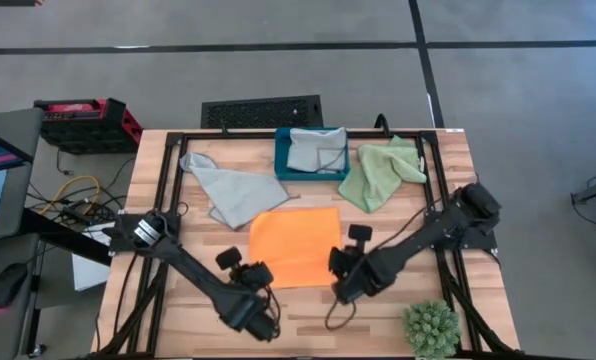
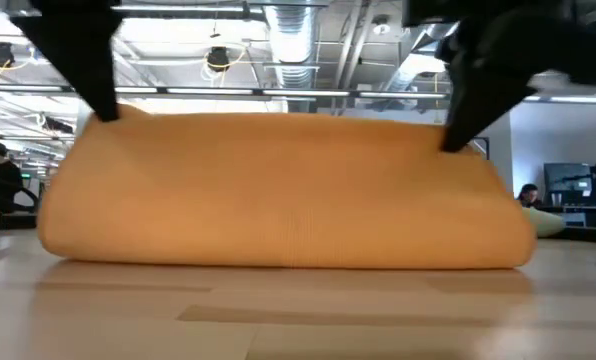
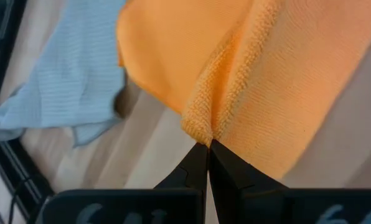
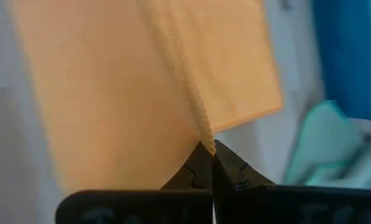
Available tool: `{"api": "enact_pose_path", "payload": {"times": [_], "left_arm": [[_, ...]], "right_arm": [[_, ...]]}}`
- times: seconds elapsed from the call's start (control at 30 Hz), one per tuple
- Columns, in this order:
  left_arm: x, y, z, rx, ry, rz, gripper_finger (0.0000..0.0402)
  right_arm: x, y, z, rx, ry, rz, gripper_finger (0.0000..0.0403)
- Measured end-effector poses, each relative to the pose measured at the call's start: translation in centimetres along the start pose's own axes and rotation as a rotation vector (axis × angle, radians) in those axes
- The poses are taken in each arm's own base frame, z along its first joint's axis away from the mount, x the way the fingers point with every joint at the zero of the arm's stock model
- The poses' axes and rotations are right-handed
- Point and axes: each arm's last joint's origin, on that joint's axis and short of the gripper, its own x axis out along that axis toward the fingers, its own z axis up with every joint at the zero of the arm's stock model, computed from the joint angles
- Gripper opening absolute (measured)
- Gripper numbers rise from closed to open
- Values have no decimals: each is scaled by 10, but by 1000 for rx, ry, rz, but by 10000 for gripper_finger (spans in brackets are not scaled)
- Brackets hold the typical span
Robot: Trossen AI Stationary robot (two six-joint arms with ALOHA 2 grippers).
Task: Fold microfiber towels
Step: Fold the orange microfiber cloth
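While pinched shut, left end effector (image 3: 208, 144) and right end effector (image 4: 208, 146) grip orange towel (image 1: 296, 243) corners.

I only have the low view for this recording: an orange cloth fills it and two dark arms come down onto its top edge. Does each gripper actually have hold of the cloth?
Observer: Yes. The left gripper is shut on a corner of the bright orange microfiber towel.
Operator: And the right one?
Observer: The right gripper is shut on the towel's hemmed edge at another corner.
Operator: Where are the other cloths?
Observer: One pale blue-grey towel lies spread beside the orange one; a second blue-grey towel sits in the dark teal rectangular box.
Operator: Anything else?
Observer: A crumpled light green towel lies to the right of that box.
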Motion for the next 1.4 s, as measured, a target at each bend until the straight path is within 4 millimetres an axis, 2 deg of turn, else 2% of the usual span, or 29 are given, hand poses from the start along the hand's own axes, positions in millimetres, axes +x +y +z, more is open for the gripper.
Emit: {"api": "enact_pose_path", "payload": {"times": [0.2,0.4,0.63,0.87,1.2,1.4], "left_arm": [[13,12,19,-43,2,75,0],[44,24,28,-1,32,178,0],[74,38,39,2,77,265,0],[83,46,48,-8,119,278,0],[92,56,59,-38,147,295,2],[99,63,67,-25,162,308,36]], "right_arm": [[21,-25,8,4,23,-104,7],[43,-48,10,-8,84,-151,7],[55,-68,16,-2,92,-233,7],[63,-80,22,9,100,-233,10],[75,-95,27,96,136,-144,59],[80,-104,28,116,150,-152,93]]}}
